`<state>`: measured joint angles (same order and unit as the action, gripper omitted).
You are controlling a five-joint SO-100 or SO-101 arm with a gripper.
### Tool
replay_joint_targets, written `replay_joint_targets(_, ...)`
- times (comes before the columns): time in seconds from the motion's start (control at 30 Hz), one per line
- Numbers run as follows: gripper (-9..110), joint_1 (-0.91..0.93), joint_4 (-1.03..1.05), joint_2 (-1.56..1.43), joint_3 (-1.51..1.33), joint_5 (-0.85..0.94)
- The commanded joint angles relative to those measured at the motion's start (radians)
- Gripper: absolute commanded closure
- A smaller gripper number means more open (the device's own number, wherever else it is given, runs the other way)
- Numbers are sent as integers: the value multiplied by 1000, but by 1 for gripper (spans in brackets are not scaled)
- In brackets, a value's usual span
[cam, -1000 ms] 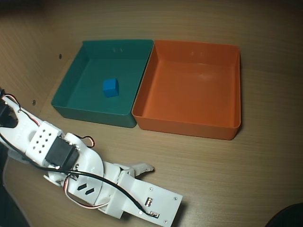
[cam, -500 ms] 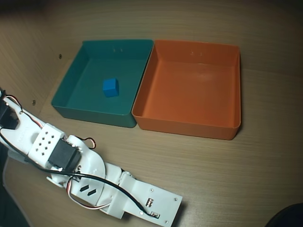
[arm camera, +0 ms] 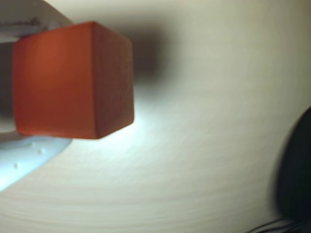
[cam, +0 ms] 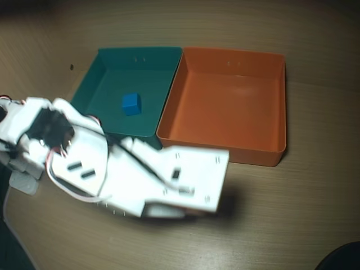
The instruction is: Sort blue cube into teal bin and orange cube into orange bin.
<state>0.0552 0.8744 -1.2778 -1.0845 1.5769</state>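
1 arm (cam: 129, 174) is raised, end effector (arm camera: 9, 80) clamping orange cube (arm camera: 73, 80).

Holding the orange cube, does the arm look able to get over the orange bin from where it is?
Probably yes. The orange cube sits clamped in the gripper, and the orange bin lies just beyond the arm, open-topped, with nothing in it or in the way.

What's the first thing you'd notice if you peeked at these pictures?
A big orange cube fills the left of the wrist view, held between the white gripper's jaws. From overhead, the teal bin and orange bin sit side by side, with a little blue cube inside the teal one.
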Motion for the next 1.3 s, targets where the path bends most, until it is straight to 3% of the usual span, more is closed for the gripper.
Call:
replay_joint_targets(0.0,106,-74,-17,-152,89,8)
replay_joint_targets(0.63,106,-460,-18,-37,104,9)
replay_joint_targets(0.97,106,-491,-17,308,390,6)
replay_joint_targets(1.27,105,-491,-17,376,445,9)
